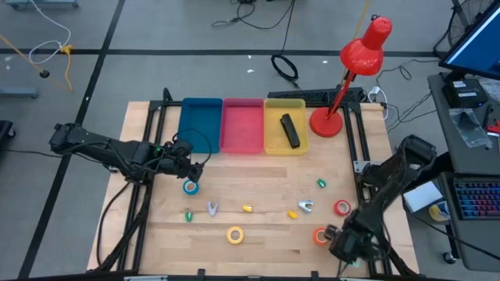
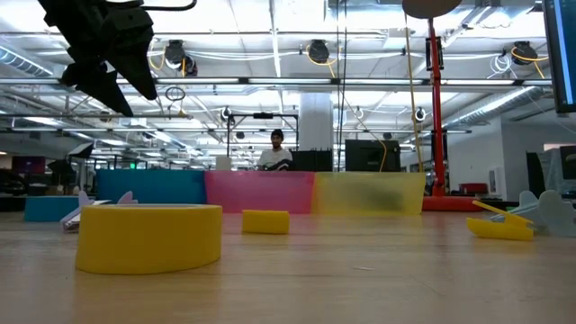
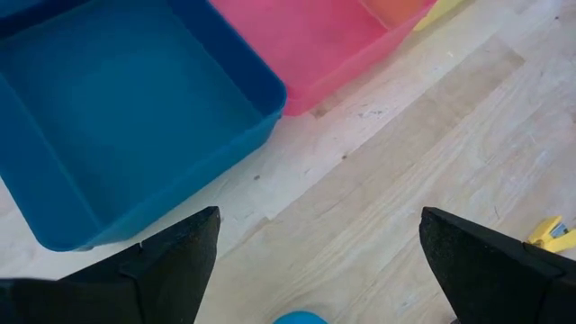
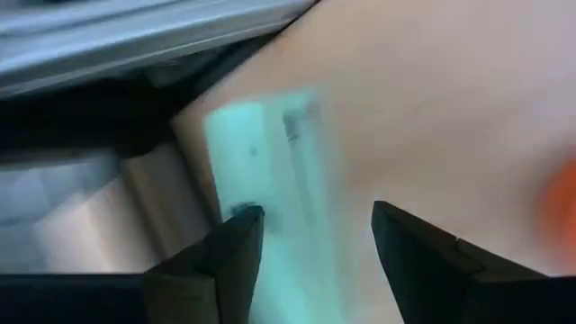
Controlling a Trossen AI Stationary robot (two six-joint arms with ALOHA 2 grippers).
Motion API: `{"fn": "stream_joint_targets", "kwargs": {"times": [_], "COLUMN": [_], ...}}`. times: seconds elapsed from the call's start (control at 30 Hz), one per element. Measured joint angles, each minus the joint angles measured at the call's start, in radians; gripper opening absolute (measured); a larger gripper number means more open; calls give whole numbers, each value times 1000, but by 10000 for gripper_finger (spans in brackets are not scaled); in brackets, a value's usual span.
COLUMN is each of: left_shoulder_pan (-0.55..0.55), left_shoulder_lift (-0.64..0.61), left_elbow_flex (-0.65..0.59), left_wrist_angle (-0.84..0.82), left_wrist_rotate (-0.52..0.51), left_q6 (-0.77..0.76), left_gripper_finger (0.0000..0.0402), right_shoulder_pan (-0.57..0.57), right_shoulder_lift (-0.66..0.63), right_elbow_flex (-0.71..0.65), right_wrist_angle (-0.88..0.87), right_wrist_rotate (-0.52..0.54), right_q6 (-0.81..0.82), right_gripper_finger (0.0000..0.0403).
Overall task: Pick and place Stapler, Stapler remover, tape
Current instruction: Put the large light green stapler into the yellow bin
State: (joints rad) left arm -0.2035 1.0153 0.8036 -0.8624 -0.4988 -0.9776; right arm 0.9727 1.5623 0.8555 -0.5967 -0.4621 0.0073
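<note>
Left gripper [image 1: 184, 168] hovers wide open high up behind the blue tape [image 1: 191, 186], near the blue bin [image 1: 200, 125] — I judge no tape pick is on. Next I'd keep it where it is; right gripper [image 4: 315, 236] moves empty, parted, at the table's near corner.

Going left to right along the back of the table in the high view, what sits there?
Blue bin → pink bin → yellow bin, with a black stapler inside it → red desk lamp.
</note>
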Motion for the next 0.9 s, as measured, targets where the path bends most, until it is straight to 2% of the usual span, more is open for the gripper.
{"fn": "stream_joint_targets", "kwargs": {"times": [0.1, 0.2, 0.43, 0.53, 0.73, 0.9], "left_shoulder_pan": [3, 5, 14, 14, 14, 14], "left_shoulder_lift": [0, 0, 0, -1, -1, 0], "left_elbow_flex": [0, 0, 0, -1, -1, 0], "left_wrist_angle": [-1, -2, 1, 4, 17, 65], "left_wrist_rotate": [0, 4, 5, 1, 1, 1], "left_q6": [4, 3, 2, 1, 3, 42], "left_gripper_finger": [379, 379, 379, 379, 379, 379], "right_shoulder_pan": [17, 26, 31, 20, -8, -50], "right_shoulder_lift": [44, 97, 105, 85, 47, -10], "right_elbow_flex": [-6, 0, -1, -1, -2, -4], "right_wrist_angle": [22, 23, -27, -24, -53, -122], "right_wrist_rotate": [65, 37, 90, 108, 111, 140], "right_q6": [43, 72, 116, 124, 138, 136], "right_gripper_finger": [205, 205, 201, 183, 109, 104]}}
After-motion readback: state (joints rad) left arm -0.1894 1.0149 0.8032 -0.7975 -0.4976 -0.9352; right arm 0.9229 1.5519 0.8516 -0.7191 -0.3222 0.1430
